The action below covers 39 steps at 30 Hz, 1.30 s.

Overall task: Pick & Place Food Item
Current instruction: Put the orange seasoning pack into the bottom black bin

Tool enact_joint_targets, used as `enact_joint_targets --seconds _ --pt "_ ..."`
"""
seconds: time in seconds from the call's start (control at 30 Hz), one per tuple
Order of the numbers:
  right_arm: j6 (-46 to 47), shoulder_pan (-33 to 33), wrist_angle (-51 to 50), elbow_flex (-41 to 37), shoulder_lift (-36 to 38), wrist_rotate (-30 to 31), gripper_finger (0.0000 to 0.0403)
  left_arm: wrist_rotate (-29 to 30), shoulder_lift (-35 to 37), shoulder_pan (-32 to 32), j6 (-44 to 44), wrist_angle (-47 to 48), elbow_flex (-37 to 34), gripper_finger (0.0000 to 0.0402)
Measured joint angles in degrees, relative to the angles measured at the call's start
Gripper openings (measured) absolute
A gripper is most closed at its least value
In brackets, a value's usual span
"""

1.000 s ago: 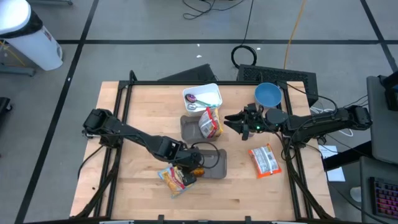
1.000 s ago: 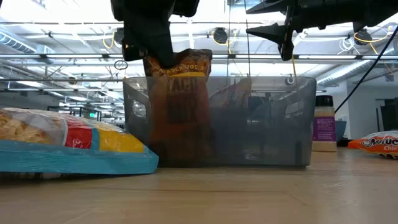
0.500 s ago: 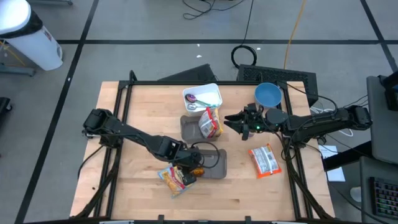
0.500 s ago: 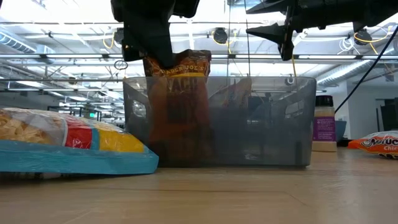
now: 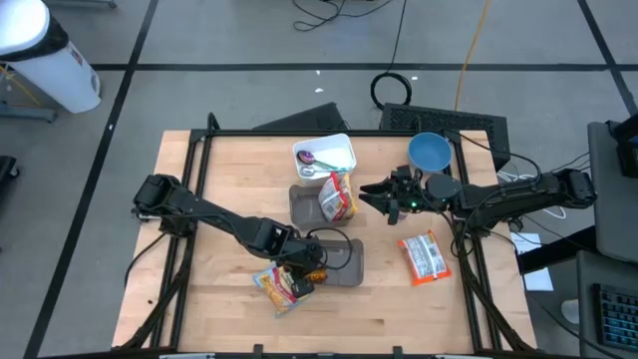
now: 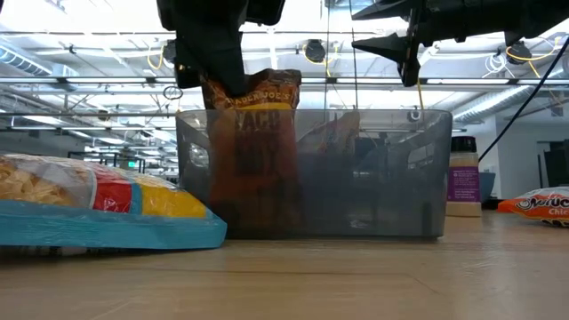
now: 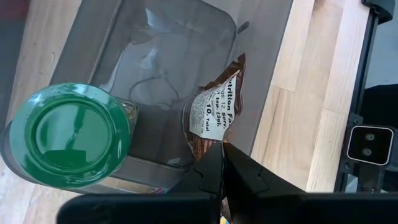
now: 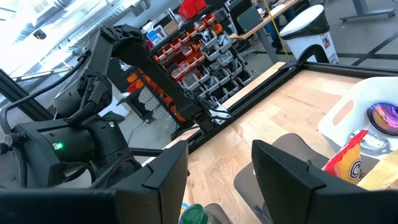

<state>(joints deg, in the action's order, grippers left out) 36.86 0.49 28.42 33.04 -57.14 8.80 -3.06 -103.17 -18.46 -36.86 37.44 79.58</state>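
A brown snack bag (image 6: 253,151) stands in the clear grey bin (image 6: 382,178) at the table's near middle, its top above the rim. My left gripper (image 5: 302,261) is shut on that top. The left wrist view shows the bag's white label (image 7: 211,115) against the bin (image 7: 155,56) wall. My right gripper (image 5: 367,195) hovers open and level beside a second grey bin (image 5: 304,206), which holds an orange-yellow bag (image 5: 337,196). It touches nothing. My left gripper pinches the brown bag's top edge (image 7: 217,140) between its two fingers. It comes from above, slanting down from the table's left. The bag stands about upright, its lower part inside the bin and its top (image 6: 258,87) above the rim.
A colourful chip bag (image 5: 280,285) lies flat just near-left of the bin. An orange bag (image 5: 424,256) lies to the right. At the back stand a white container (image 5: 325,155) and a blue bowl (image 5: 430,152). A green-lidded jar (image 7: 68,134) stands at the bin's corner.
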Motion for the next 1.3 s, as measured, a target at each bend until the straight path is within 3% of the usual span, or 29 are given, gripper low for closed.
enact_joint_targets --seconds 0.57,1.03,1.3 --pt "0.00 0.00 -0.84 0.00 0.02 0.06 0.0171 1.63 2.94 0.48 -1.16 4.03 -0.10 0.0005" --pt "0.00 0.00 -0.90 0.00 0.02 0.11 0.0171 2.03 2.94 2.13 -0.30 4.56 -0.08 0.0037" --pt "-0.02 0.00 -0.90 0.00 0.02 0.13 0.0171 -4.83 3.14 3.56 1.35 4.59 -0.08 0.0037"
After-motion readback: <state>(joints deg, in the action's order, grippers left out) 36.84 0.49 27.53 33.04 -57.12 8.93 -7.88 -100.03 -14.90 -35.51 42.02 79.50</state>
